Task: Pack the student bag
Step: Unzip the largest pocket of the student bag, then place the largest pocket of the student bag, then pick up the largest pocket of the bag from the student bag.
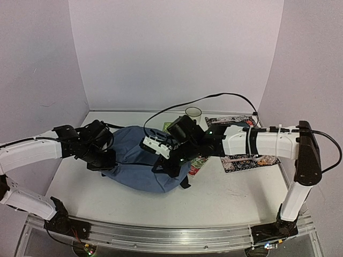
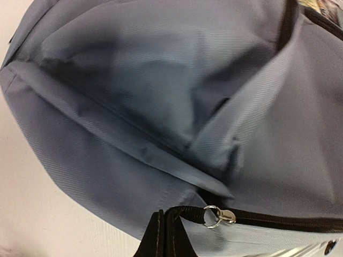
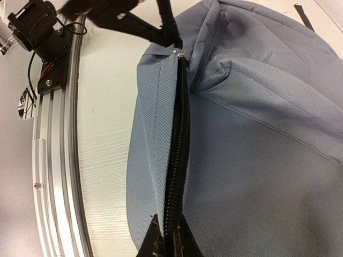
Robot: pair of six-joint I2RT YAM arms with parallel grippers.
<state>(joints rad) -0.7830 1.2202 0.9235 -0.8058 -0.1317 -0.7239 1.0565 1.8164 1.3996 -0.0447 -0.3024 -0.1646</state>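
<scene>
Slumped across the middle of the white tabletop (image 1: 230, 198), a little toward its left edge: the student bag (image 1: 134, 160), slate-blue and soft, with a black strap poking out on the side toward the right edge.

Clenched on the bag's left end: the left end effector (image 1: 110, 162). In the left wrist view, dark tips pinching the black zipper trim, just beside a silver zipper pull (image 2: 225, 216).

Clenched as well: the right end effector (image 1: 172, 165), reaching down onto the bag's right end. In the right wrist view, fingertips (image 3: 153, 243) closed on the black zipper (image 3: 177, 160), with that zipper running in a nearly straight line from there up to the other grip. Folds of blue fabric bunched beside it. Cannot tell whether the zipper is fully done up.

Near the far edge, apart from the bag: a white paper cup (image 1: 193, 113). Toward the right edge, partly under the right arm: flat patterned mats (image 1: 249, 160). Just beside the bag's right end: a small red item (image 1: 195, 167), too small to identify. Along the near edge: an aluminium rail (image 1: 171, 236) carrying both arm bases.
</scene>
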